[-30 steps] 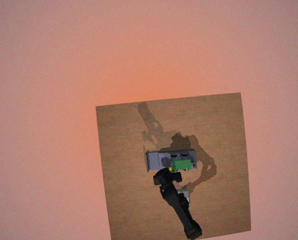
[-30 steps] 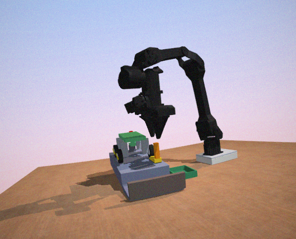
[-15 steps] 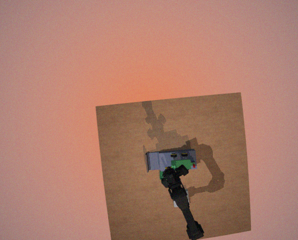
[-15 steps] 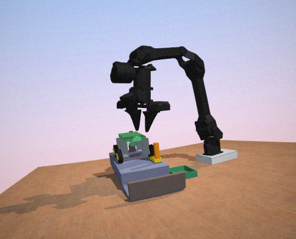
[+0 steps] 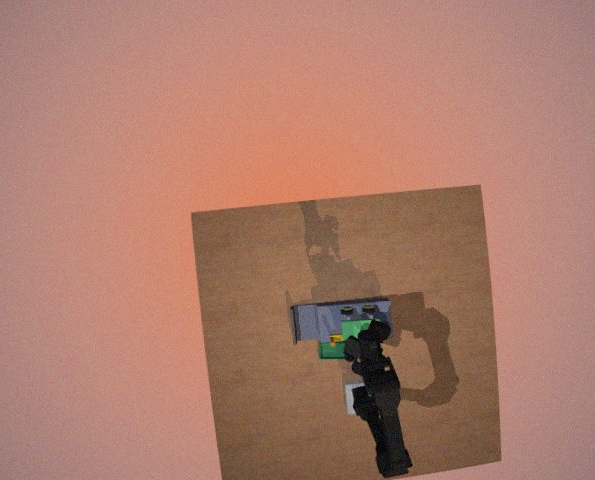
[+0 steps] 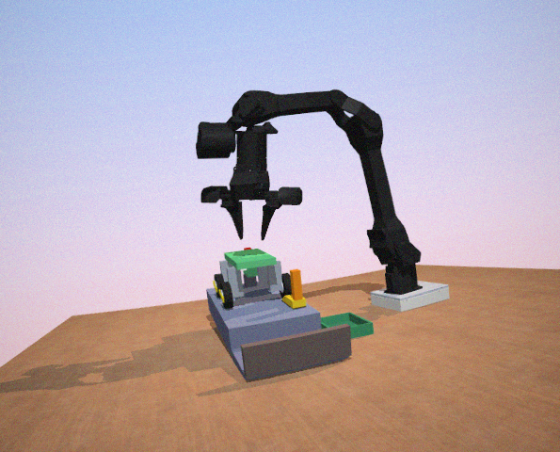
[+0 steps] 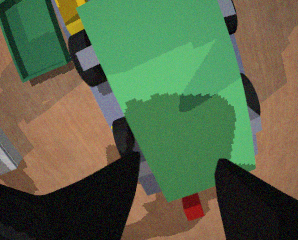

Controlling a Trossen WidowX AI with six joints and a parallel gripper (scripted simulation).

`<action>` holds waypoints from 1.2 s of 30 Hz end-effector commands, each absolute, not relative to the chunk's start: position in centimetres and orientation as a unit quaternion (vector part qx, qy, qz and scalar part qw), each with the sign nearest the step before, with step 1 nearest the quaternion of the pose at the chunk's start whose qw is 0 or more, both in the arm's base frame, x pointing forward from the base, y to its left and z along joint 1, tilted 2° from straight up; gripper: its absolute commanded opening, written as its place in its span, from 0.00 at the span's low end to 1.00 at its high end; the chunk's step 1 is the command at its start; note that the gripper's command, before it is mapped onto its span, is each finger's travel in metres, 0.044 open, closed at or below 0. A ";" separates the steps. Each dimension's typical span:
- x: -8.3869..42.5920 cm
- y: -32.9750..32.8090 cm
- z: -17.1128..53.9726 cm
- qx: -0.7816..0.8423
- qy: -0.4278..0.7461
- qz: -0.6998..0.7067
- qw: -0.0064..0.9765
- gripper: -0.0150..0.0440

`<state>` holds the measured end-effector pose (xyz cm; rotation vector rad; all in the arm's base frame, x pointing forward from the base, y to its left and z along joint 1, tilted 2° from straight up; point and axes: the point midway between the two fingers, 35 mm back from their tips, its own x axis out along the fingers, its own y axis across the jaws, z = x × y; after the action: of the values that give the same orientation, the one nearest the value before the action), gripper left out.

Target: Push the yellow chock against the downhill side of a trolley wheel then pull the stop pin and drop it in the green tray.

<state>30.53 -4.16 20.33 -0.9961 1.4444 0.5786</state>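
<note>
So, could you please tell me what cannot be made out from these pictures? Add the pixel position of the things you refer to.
- Shaft of the red-headed stop pin (image 6: 247, 249) (image 7: 193, 207): hidden behind the green-topped trolley (image 6: 249, 258) (image 7: 174, 100) in the exterior view.
- Any contact between the yellow chock (image 5: 336, 337) (image 6: 295, 301) (image 7: 71, 15) and the wheel: too small in the exterior view.
- Chock's far end: cut off by the wrist view's top edge.
</note>
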 end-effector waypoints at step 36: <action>29.6 -11.3 19.0 -0.548 0.586 0.381 0.458 0.58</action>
<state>29.74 -10.98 19.65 -1.3500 1.4372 0.9357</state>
